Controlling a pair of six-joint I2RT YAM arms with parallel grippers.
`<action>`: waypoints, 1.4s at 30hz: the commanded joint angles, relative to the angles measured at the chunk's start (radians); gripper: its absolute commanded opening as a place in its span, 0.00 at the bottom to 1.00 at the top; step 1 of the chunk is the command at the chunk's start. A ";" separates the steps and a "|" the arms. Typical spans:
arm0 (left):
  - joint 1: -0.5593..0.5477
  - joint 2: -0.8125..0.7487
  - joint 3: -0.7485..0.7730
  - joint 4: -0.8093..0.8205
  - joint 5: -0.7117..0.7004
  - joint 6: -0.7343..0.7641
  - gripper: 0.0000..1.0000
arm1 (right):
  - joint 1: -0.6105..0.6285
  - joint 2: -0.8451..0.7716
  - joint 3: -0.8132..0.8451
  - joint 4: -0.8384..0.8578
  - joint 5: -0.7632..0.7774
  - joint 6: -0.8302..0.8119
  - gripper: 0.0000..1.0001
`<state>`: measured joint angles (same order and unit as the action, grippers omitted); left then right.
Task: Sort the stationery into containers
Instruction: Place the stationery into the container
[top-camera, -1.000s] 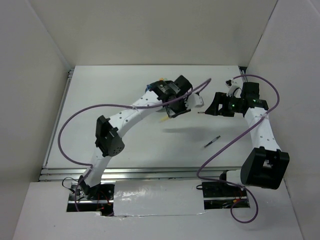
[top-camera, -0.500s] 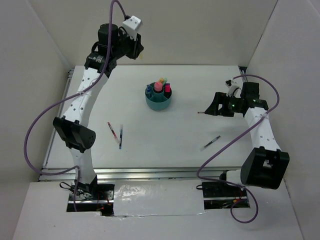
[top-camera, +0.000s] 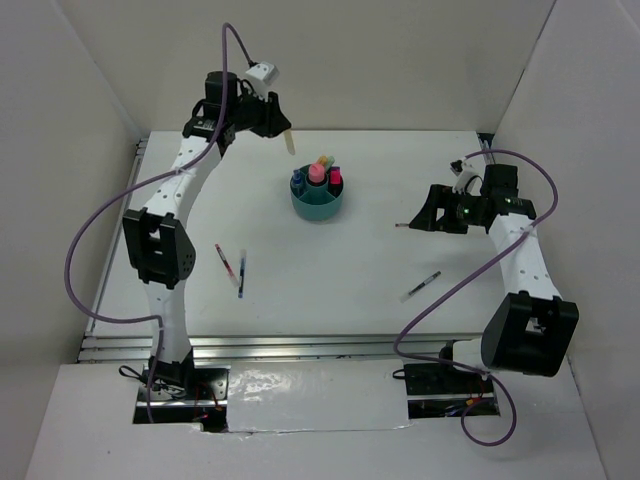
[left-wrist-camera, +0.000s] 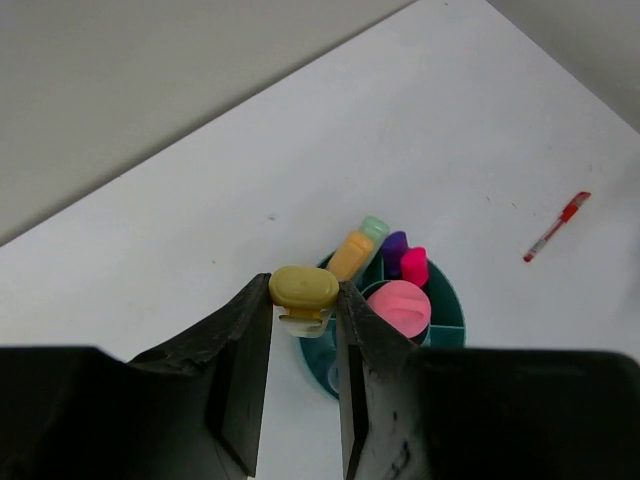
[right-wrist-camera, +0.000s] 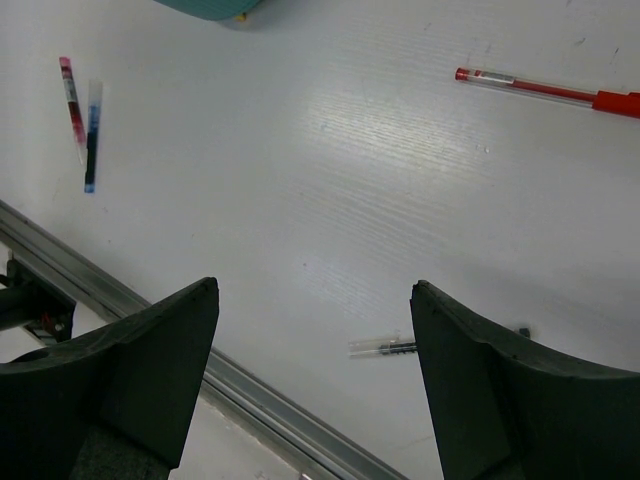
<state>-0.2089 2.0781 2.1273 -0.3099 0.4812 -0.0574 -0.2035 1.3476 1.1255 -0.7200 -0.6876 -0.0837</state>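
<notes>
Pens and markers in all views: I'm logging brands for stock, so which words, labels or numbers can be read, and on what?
None can be read.
The thin red pen bears a pale band on its clear barrel, too blurred to read.
The stubby yellow marker in the left tool shows no print.

Teal organizer (top-camera: 318, 212). Pale yellow marker (left-wrist-camera: 304, 288) between black fingers (left-wrist-camera: 240, 380) of the left gripper (left-wrist-camera: 300, 296). In the organizer: orange marker (left-wrist-camera: 350, 255); mint-green marker; round pink cap (left-wrist-camera: 399, 307); magenta cap (left-wrist-camera: 414, 266); purple cap (left-wrist-camera: 395, 243). White table (top-camera: 330, 290). On it: red pen (right-wrist-camera: 540, 90), clear barrel; second red pen (right-wrist-camera: 68, 98); blue pen (right-wrist-camera: 92, 140); black pen (top-camera: 421, 285). White arms (top-camera: 185, 170), black joints. Purple cables (top-camera: 68, 270).
</notes>
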 joint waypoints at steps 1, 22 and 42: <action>-0.014 0.013 -0.003 0.080 0.108 -0.007 0.00 | -0.001 0.005 0.025 0.004 -0.003 -0.011 0.84; -0.061 0.126 -0.023 0.052 0.097 0.045 0.00 | -0.001 -0.002 0.020 0.005 0.028 -0.007 1.00; -0.070 0.157 -0.021 0.097 0.100 0.070 0.00 | -0.002 -0.007 0.013 0.008 0.030 -0.011 1.00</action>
<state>-0.2737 2.2208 2.0880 -0.2417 0.5632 0.0200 -0.2035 1.3552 1.1255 -0.7219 -0.6632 -0.0868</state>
